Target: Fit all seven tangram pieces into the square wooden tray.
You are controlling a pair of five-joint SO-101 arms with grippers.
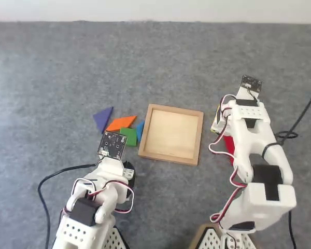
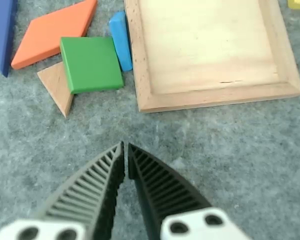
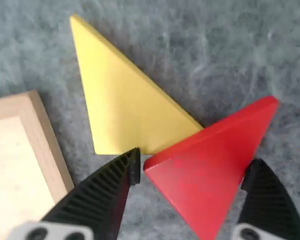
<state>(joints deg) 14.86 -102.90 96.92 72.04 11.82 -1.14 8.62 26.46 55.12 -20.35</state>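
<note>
The square wooden tray (image 1: 145, 146) lies mid-table with nothing in it, and my left wrist view has it as the tray (image 2: 142, 75). Left of it lie a dark blue triangle (image 1: 102, 118), an orange parallelogram (image 1: 120, 123), a green square (image 1: 128, 136) and a light blue piece (image 1: 140, 129). A bare wooden triangle (image 2: 57, 87) pokes out from under the green square (image 2: 90, 64). My left gripper (image 2: 125, 148) is shut over bare carpet, short of these. My right gripper (image 3: 192, 172) is open astride the red triangle (image 3: 210, 170), which touches the yellow triangle (image 3: 120, 105) beside the tray corner (image 3: 45, 145).
Grey carpet (image 1: 155, 62) covers the table, with free room behind the tray. The right arm's body (image 1: 254, 155) stands over the red and yellow pieces in the high view. A black cable (image 1: 300, 116) runs off at the right edge.
</note>
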